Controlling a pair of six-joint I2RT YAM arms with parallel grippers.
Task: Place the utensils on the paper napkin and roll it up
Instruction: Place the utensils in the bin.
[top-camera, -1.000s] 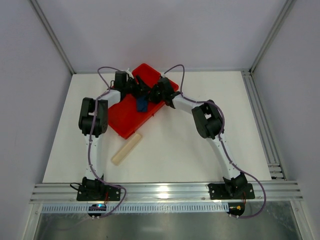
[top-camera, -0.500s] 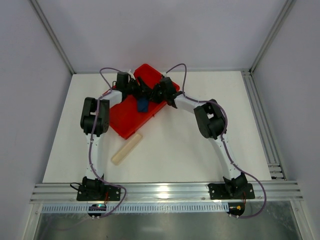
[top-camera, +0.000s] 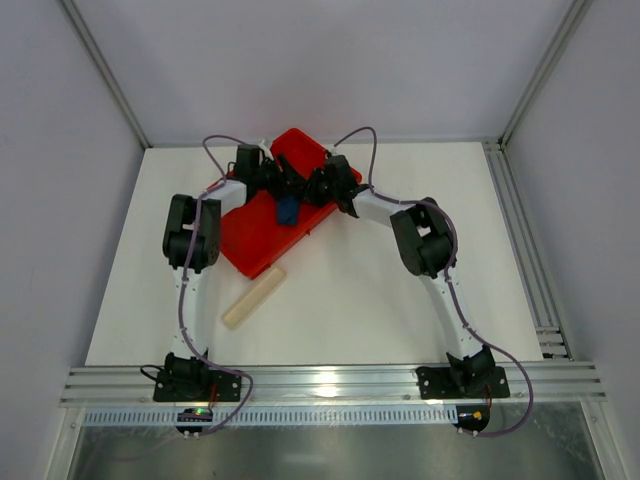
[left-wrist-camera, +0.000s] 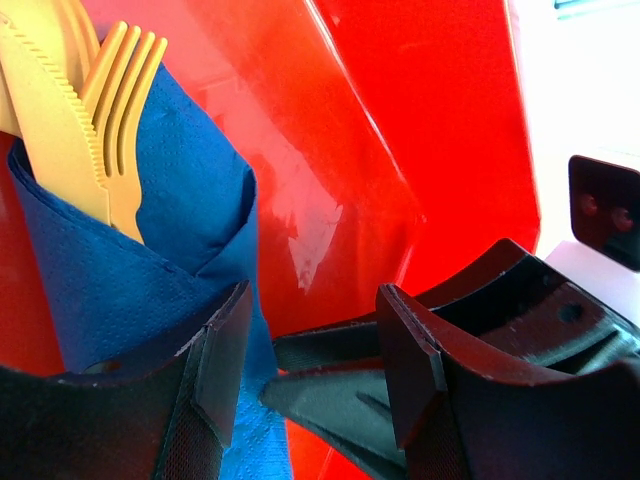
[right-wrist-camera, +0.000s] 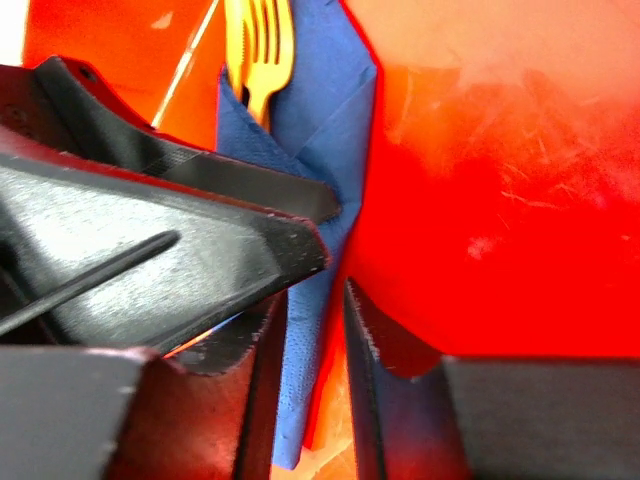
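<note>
On the red tray (top-camera: 250, 245), at the back of the table, just left of centre: blue napkin (left-wrist-camera: 150, 270) wrapped round the orange utensils (left-wrist-camera: 110, 120), fork tines and knife blade poking out the top. Left gripper (left-wrist-camera: 313, 340) jaws wide apart, roll just by one finger, nothing held. Right gripper (right-wrist-camera: 315, 320) jaws narrow, astride the napkin's lower edge; whether they pinch it, cannot tell.

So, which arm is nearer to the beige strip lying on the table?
Left. The left arm runs just to the left of the beige strip, close beside it. The right arm stands far off on the strip's right.
</note>
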